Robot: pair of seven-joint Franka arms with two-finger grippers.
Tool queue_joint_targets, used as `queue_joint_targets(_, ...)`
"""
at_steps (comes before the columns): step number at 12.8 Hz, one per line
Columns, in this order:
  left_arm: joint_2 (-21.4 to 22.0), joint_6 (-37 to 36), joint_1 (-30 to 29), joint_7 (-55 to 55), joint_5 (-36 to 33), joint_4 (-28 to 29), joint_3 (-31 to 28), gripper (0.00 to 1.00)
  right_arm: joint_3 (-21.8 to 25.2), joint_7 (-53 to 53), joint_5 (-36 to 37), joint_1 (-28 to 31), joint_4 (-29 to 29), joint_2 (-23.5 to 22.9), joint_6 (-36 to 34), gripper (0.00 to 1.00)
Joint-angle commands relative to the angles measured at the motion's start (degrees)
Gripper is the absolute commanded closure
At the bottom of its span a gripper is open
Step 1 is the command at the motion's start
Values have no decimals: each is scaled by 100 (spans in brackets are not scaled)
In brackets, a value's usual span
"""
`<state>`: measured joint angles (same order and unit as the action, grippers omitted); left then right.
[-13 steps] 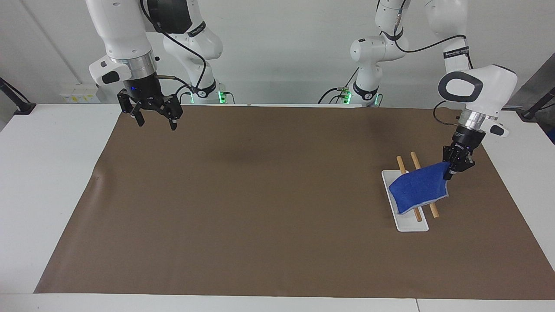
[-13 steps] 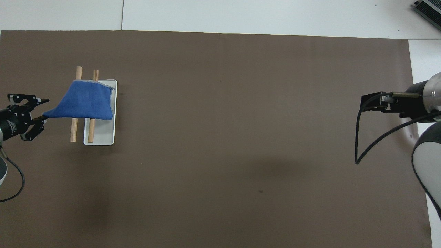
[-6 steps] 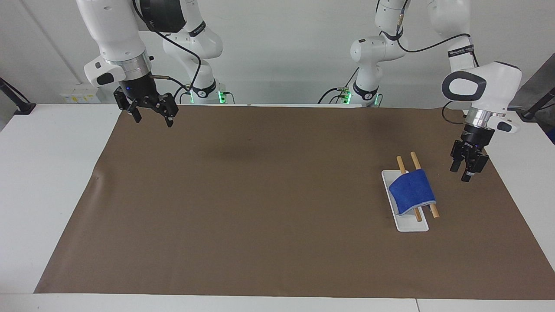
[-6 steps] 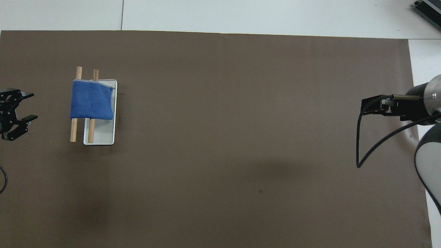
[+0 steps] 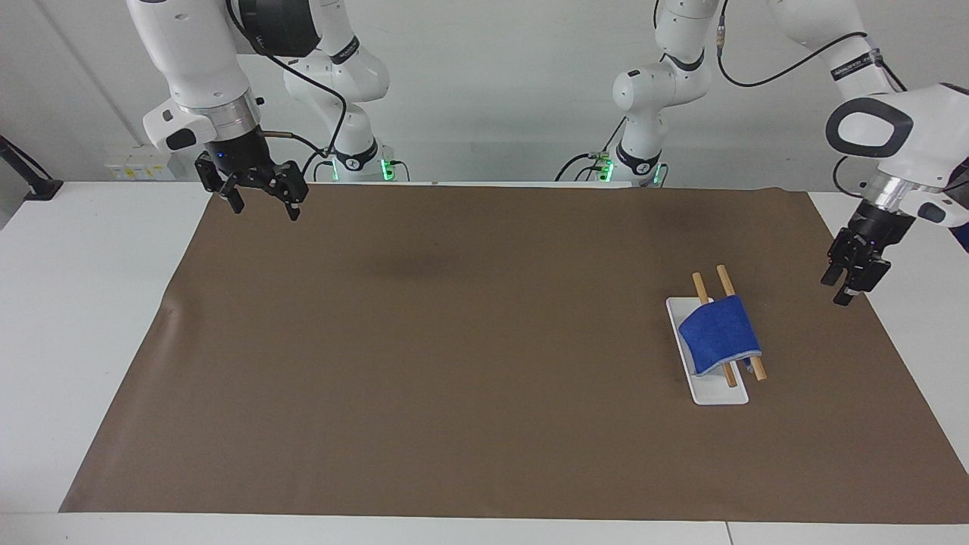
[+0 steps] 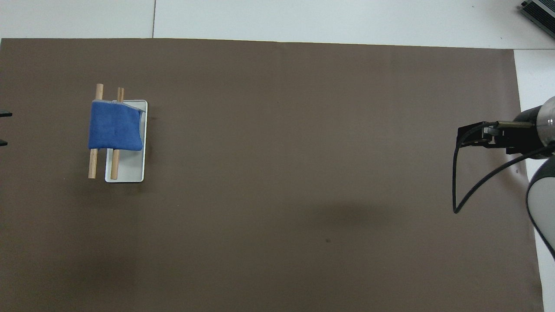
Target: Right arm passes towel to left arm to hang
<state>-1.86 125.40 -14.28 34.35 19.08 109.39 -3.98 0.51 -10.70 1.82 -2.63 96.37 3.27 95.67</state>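
The blue towel (image 5: 719, 333) hangs draped over two wooden rods (image 5: 700, 288), one on a white tray (image 5: 719, 393) and one beside it, toward the left arm's end of the table. It also shows in the overhead view (image 6: 116, 131). My left gripper (image 5: 845, 284) is open and empty, raised over the mat's edge beside the tray, apart from the towel. Only its fingertips show in the overhead view (image 6: 2, 128). My right gripper (image 5: 261, 204) is open and empty, raised over the mat's corner at the right arm's end; it also shows in the overhead view (image 6: 466, 135).
A brown mat (image 5: 454, 341) covers most of the white table (image 5: 91, 318). The right arm's black cable (image 6: 459, 190) loops over the mat at that end. A black clamp (image 5: 30, 178) stands at the table's corner near the right arm.
My left gripper opened, let go of the towel's corner, and drew back and up toward the table's edge. The towel settled flat over the rods. My right gripper barely moved.
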Motion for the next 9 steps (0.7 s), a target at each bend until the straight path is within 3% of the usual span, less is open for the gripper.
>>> queue_joint_targets(1, -473, -1224, 21, -68, -762, -1321, 73, 28, 54, 156, -7, -19, -57, -19, -93, 0)
queue_joint_targets(3, -421, -2016, 196, -121, -1194, -1840, 282, 31, 54, 147, -7, -10, -48, -19, -93, 0)
queue_joint_targets(6, -412, -3291, 355, -743, -1696, -2579, 1072, 32, 54, 138, -15, -10, -48, -10, -101, 0)
queue_joint_targets(9, -385, -3584, 364, -1639, -1750, -2625, 1680, 32, 54, 138, -7, -10, -48, -10, -101, 0)
